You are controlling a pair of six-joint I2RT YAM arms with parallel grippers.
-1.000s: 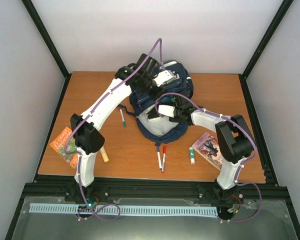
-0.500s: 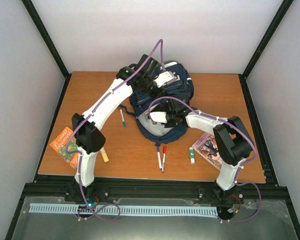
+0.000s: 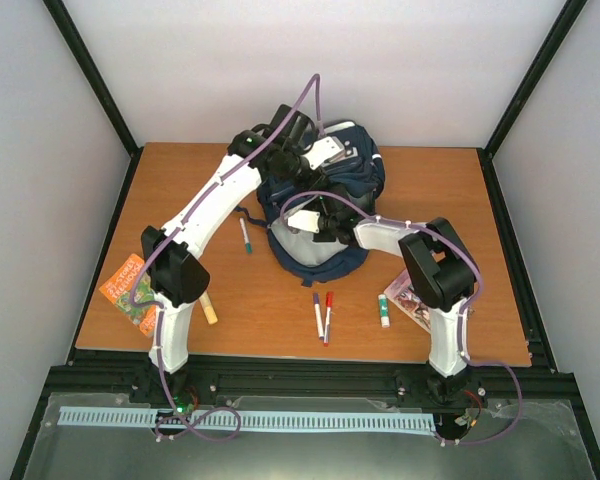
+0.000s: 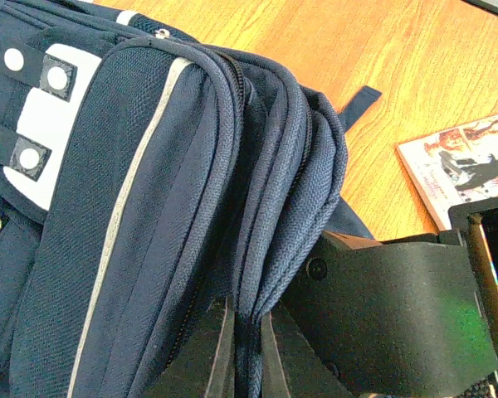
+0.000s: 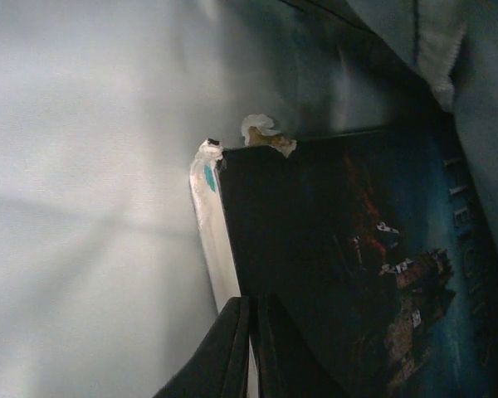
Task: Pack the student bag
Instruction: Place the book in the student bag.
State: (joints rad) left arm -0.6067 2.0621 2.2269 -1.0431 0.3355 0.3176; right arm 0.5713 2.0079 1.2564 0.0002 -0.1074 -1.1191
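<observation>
If you count what lies before you, there is one student bag [image 3: 355, 190], navy with thin pale stripes and a white patch. It lies at the back middle of the wooden table [image 3: 430, 190], with both arms on it. You have three books. One orange book [image 3: 128, 288] is at the table's left edge, one illustrated book [image 4: 469, 166] lies at the right beside the right arm, and one dark book [image 5: 340, 274] with a worn corner sits inside the bag against the pale grey lining [image 5: 91, 166]. You have three pens on the wood: a teal-capped pen [image 3: 245, 236] left of the bag, and a purple marker [image 3: 318, 314] and a red marker [image 3: 328, 316] side by side in front of it. One green-capped glue stick [image 3: 384, 311] lies right of those two, and one yellowish stick [image 3: 210, 311] lies beside the left arm. Your left gripper [image 4: 242, 348] pinches the bag's zipped rim, its fingers squeezed on the navy fabric. Your right gripper [image 5: 249, 332] is inside the bag, fingers pressed together at the dark book's page edge; you cannot tell whether they nip it. Pale walls [image 3: 310, 60] and black frame posts [image 3: 90, 75] enclose the table
</observation>
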